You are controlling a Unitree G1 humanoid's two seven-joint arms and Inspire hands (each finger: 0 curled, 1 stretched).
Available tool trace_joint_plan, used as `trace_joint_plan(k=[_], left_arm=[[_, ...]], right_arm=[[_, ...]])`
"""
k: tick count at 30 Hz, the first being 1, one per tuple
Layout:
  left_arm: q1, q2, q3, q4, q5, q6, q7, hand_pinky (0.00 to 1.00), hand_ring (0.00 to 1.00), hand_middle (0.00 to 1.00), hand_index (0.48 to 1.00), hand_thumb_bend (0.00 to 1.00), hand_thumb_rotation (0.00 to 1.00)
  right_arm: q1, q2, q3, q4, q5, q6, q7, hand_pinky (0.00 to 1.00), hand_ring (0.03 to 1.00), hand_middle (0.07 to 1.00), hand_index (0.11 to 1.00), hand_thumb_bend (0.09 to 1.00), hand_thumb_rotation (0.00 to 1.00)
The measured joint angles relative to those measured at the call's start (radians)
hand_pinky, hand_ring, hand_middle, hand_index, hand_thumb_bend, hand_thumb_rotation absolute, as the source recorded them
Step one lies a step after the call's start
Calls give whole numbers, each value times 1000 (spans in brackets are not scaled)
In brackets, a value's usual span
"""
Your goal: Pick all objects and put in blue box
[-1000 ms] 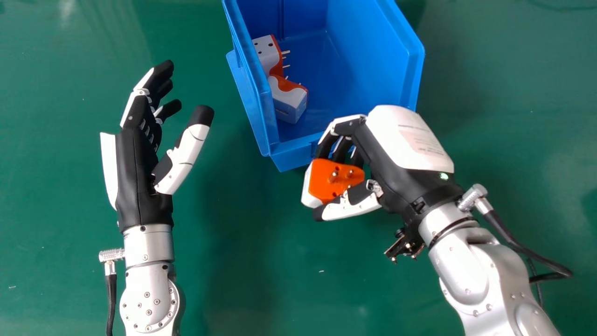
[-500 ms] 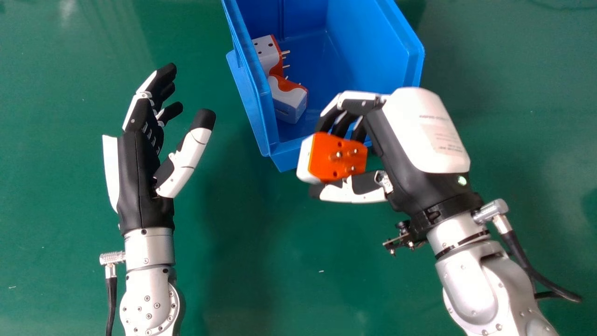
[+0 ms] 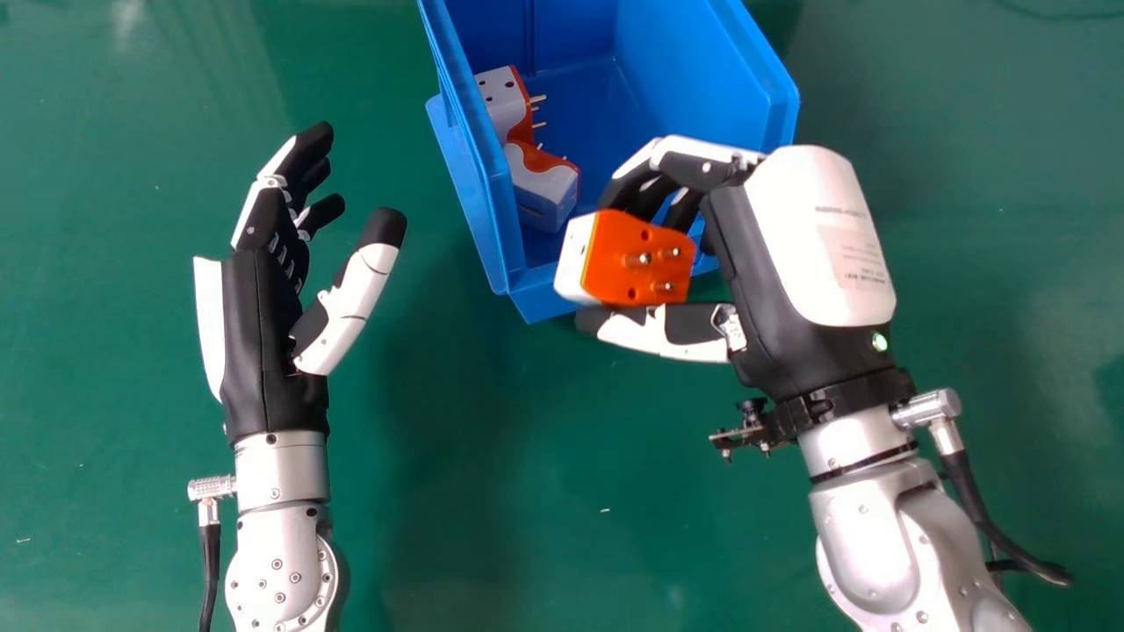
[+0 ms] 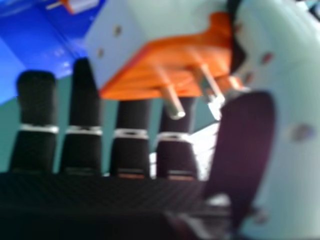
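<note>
My right hand [image 3: 781, 281] has fingers [image 3: 645, 195] curled on the plug adapter [image 3: 610, 259]; it seems light, rigid; better to hold its sides, not pins [image 3: 672, 253].

The left hand [image 3: 263, 351] and right hand [image 3: 773, 298] pair black palms with white shells, the right one bearing faint print and a round green light [image 3: 879, 341]. Small round screws [image 3: 277, 564] dot the rounded silver left forearm [image 3: 281, 522]; black cables [image 3: 209, 562] leave ribbed metal connectors [image 3: 211, 488].
</note>
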Motion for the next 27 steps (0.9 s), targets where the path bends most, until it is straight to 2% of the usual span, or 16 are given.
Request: trace_joint_plan(k=[12, 17, 22, 27], left_arm=[[-6, 0, 1, -1, 5, 0, 20, 812, 874, 863, 801, 776, 524], [-13, 0, 1, 0, 4, 0, 19, 813, 874, 863, 801, 774, 521], [-24, -1, 0, 2, 7, 0, 28, 809, 872, 862, 800, 774, 521], [-28, -1, 0, 5, 6, -1, 28, 807, 872, 863, 800, 774, 521]], right_arm=[[-248, -4, -27, 243, -5, -58, -89, 319, 435, 509, 493, 497, 0], [-318, -5, -25, 353, -8, -97, -132, 322, 438, 512, 492, 497, 0], [-420, -6, -14, 496, -23, -137, -193, 328, 440, 507, 496, 498, 0], [-545, -2, 13, 708, -30, -188, -278, 334, 442, 504, 499, 498, 0]])
